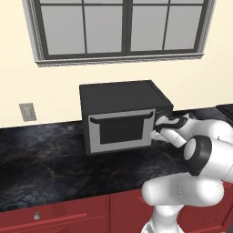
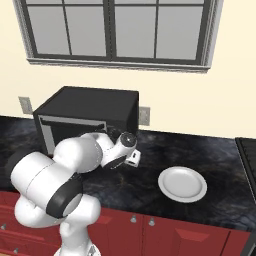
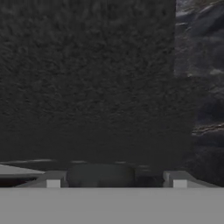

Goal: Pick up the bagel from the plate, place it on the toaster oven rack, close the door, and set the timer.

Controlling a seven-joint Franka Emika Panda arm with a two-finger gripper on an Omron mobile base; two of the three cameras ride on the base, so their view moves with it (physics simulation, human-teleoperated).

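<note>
door [image 1: 121,131]: closed on the black toaster oven [image 1: 119,98] | plate [image 2: 182,184]: bare on the counter [image 1: 45,159] | hand [image 1: 160,130]: at the oven's right front panel, fingers apart, whether touching unclear | timer knob: likely small, stiff, pinch its sides

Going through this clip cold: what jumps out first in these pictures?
The black toaster oven stands on the dark marble counter under the window, its grey door shut. The gripper is up at the oven's right front edge, by the control side. To the right, the white plate lies bare on the counter, with no bagel on it.
</note>
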